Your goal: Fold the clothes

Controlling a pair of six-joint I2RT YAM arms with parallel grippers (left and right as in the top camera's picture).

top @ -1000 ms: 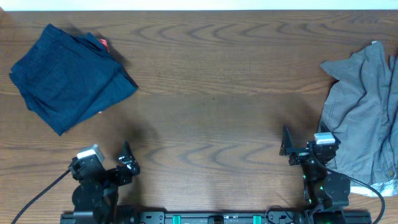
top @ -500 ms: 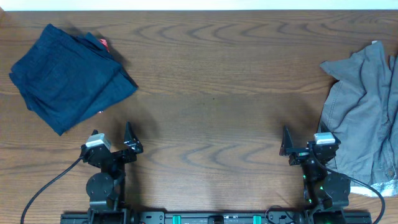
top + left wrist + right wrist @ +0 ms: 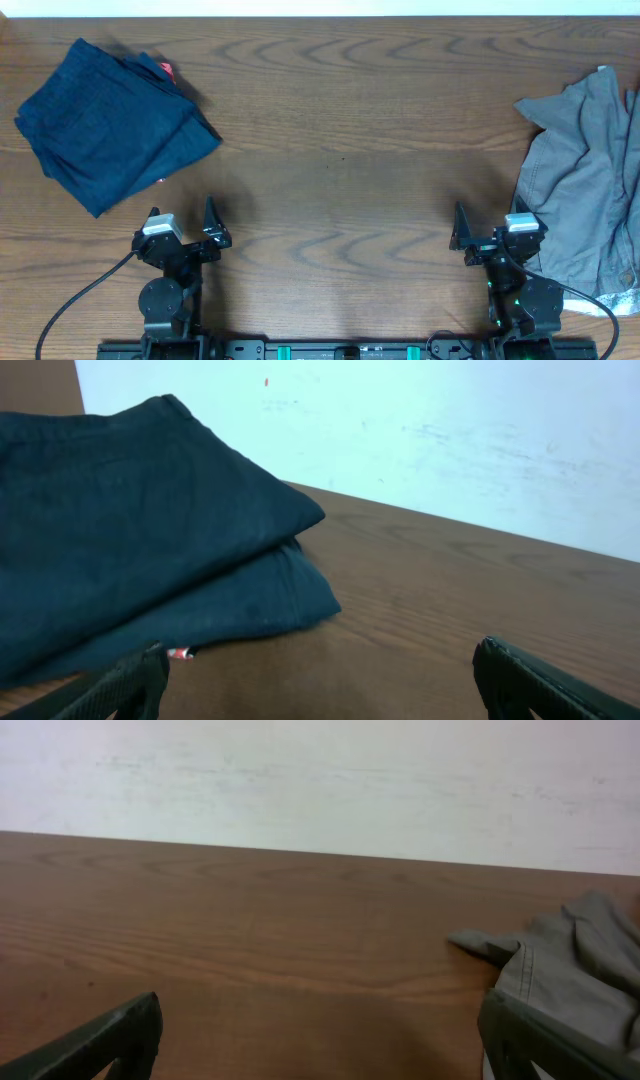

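A folded dark blue garment (image 3: 110, 125) lies at the table's back left; it also fills the left of the left wrist view (image 3: 130, 550). A crumpled grey garment (image 3: 585, 190) lies unfolded at the right edge; a corner of it shows in the right wrist view (image 3: 570, 970). My left gripper (image 3: 182, 228) is open and empty near the front edge, below the blue garment; its fingertips show in its wrist view (image 3: 320, 685). My right gripper (image 3: 490, 228) is open and empty near the front edge, just left of the grey garment, with its fingertips in its wrist view (image 3: 320, 1040).
The brown wooden table (image 3: 340, 150) spreads between the two garments. A small red tag (image 3: 167, 70) peeks out at the blue garment's top edge. A pale wall (image 3: 320, 780) stands behind the table's far edge.
My left arm turned a little, its gripper moving slightly up the table. The right arm and both garments stayed still.
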